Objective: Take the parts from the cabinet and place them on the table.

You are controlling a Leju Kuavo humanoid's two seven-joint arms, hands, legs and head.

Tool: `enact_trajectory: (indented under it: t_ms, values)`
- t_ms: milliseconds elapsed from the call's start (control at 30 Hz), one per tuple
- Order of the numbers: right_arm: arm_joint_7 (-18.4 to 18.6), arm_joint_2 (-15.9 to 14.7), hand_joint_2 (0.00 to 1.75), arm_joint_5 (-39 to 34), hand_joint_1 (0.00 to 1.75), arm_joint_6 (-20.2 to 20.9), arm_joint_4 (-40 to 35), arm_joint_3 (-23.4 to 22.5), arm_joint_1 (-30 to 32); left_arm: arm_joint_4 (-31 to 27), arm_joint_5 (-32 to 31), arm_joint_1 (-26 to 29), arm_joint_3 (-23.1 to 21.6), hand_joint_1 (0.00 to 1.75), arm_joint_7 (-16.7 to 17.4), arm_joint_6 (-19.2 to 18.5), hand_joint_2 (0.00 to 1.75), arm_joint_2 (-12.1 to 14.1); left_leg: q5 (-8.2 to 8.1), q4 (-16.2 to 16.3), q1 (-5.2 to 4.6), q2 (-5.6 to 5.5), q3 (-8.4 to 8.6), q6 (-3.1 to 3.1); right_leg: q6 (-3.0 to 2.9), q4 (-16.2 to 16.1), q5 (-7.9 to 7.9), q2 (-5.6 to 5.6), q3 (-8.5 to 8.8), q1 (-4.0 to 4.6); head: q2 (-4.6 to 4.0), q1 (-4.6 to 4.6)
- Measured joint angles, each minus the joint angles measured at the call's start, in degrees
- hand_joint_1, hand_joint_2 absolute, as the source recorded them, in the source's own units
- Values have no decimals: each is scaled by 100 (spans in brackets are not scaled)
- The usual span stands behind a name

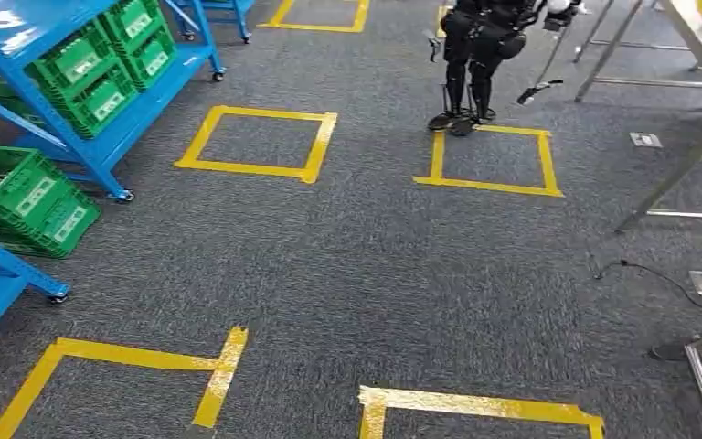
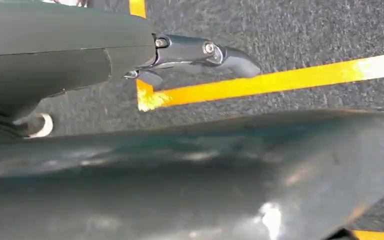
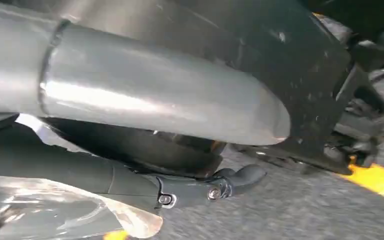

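Plainly, each robot hand, left (image 2: 200, 52) and right (image 3: 215, 187) (over grey carpet (image 1: 347, 265)), holds nothing, fingers extended.

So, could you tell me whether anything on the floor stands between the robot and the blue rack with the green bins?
Nothing visible does. The grey carpet toward the blue rack and its green bins carries only flat yellow tape squares. The other robot and table legs stand off to the right.

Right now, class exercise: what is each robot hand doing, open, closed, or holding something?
Left robot hand: hangs over the carpet with nothing in it; open or closed cannot be told.
Right robot hand: the same, nothing held, state cannot be told.
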Motion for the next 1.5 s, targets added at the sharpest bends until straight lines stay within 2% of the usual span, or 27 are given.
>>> enact_trajectory:
  t_ms: [67,100,167,200,233,267,367,400,433,500,567,600,633,700,733,767,900,967,1000,1067,1100,1133,1200,1233,1267,1400,1500]
  values:
    - [0,0,0,0,0,0,0,-2,-6,0,0,-3,0,0,0,-2,0,-9,-3,1,-1,-164,7,13,25,687,-170,54,-396,-2,0,5]
    - [0,0,0,0,0,0,0,-2,-15,0,0,7,0,0,0,0,0,-9,-4,2,0,-247,17,12,32,665,-52,57,-432,-4,0,2]
    - [2,0,0,0,0,0,0,-2,-35,0,-4,16,0,0,9,0,0,-15,-10,13,14,-444,39,0,39,-56,492,95,-168,-30,0,0]
    - [11,0,0,0,0,-2,0,-2,-37,0,-15,14,0,0,9,0,0,-20,-20,28,26,-534,49,-18,49,-563,767,214,41,-61,0,7]
    - [11,0,0,0,0,0,0,0,-25,0,-26,14,0,0,9,0,0,-18,-32,44,20,-598,28,-59,57,-791,767,534,143,-101,0,7]
    - [9,7,0,0,0,5,4,-2,-10,0,-28,-1,0,0,9,0,0,-17,-45,120,3,-675,-18,-94,35,-966,725,634,203,-124,0,11]
    - [9,7,0,0,0,7,4,-2,-29,0,-44,48,0,0,9,2,0,-20,25,59,45,-846,-56,-201,-62,-915,739,466,247,-68,0,9]
    - [7,13,0,0,0,11,4,-2,-27,2,-44,53,0,0,9,4,0,-11,-14,94,46,-826,-73,-217,-121,-968,774,367,270,-117,0,9]
    - [9,13,0,0,0,9,4,-2,-25,2,-44,55,0,0,9,4,0,-22,-101,207,8,-501,-111,-251,-145,-983,775,307,292,-102,0,-15]
    - [9,13,0,0,0,9,4,-2,2,2,-44,16,0,0,9,7,0,-22,-481,916,24,-190,-445,-306,-201,-986,754,118,309,-81,0,-52]
    - [9,9,0,2,0,0,9,-2,15,2,-48,10,0,0,9,4,0,-24,-760,1701,56,-117,-818,-333,-227,-986,727,-74,317,-61,0,-55]
    - [9,4,0,4,0,0,9,-2,13,2,-63,25,0,0,13,4,0,-22,-707,1757,67,-108,-850,-336,-228,-986,715,-145,329,-58,0,-57]
    - [9,4,0,9,0,0,9,-2,13,2,-81,43,0,0,26,4,0,-22,-525,1573,72,-94,-755,-332,-226,-986,699,-214,347,-55,0,-54]
    - [9,5,0,24,0,0,9,-2,12,2,-83,45,0,0,42,4,0,-17,7,650,61,44,-299,-290,-210,-986,651,-350,414,-50,0,-54]
    - [9,4,0,26,0,0,9,-2,15,2,-85,39,0,0,42,4,0,-20,91,248,21,346,-105,-251,-183,-988,623,-398,443,-41,0,-55]
    - [9,4,0,26,0,0,9,-2,15,2,-85,15,0,0,42,4,0,-20,-3,163,-76,534,-55,-223,-139,-978,594,-459,442,6,0,-63]
    - [17,4,0,66,0,-4,9,-2,-2,2,-85,27,0,0,41,9,0,-20,-19,56,-50,263,-59,-106,-50,-1028,542,-725,539,24,0,-50]
    - [-2,-4,0,66,0,-2,9,-2,-9,2,-85,37,0,0,42,18,0,-22,15,14,10,139,-20,-27,-16,-694,303,-164,371,-12,0,-6]
    - [-2,0,0,66,0,2,9,-2,-10,2,-89,15,0,0,42,13,0,-26,18,14,19,61,-31,-7,-7,-243,91,-23,147,-17,0,26]
    - [-2,-2,0,70,0,7,9,-2,-9,2,-92,1,0,0,41,4,0,-37,13,15,20,-100,-28,7,11,615,-210,54,-314,-15,0,31]
    - [-2,-2,0,79,0,7,9,-2,-15,2,-92,8,0,0,42,2,0,-37,12,15,20,-189,-16,6,18,806,-188,60,-459,-16,0,37]
    - [0,-2,0,83,0,7,9,-2,-26,2,-92,17,0,0,41,2,0,-35,11,17,23,-272,-3,5,18,688,-20,61,-450,-17,0,22]
    - [9,-2,0,83,0,9,9,-2,-43,2,-96,22,0,0,41,2,0,-39,0,30,43,-464,24,-14,24,-191,579,139,-105,-49,0,31]
    - [13,-2,0,83,0,11,9,-2,-36,4,-96,20,0,0,39,2,0,-41,-13,47,48,-537,21,-40,41,-666,812,341,86,-87,0,35]
    - [11,0,0,83,0,24,9,-2,-19,2,-98,9,0,0,31,2,0,-35,-26,102,17,-613,-18,-85,57,-851,738,712,139,-126,0,40]
    - [13,4,0,92,0,33,9,-2,-29,4,-149,47,0,0,-9,9,0,-31,42,79,60,-881,-89,-223,-67,-909,769,484,228,-114,0,26]
    - [20,13,0,96,0,31,9,-2,-8,4,-186,27,-2,0,-18,22,0,-31,-359,709,31,-235,-372,-306,-180,-953,772,210,276,-114,0,-63]
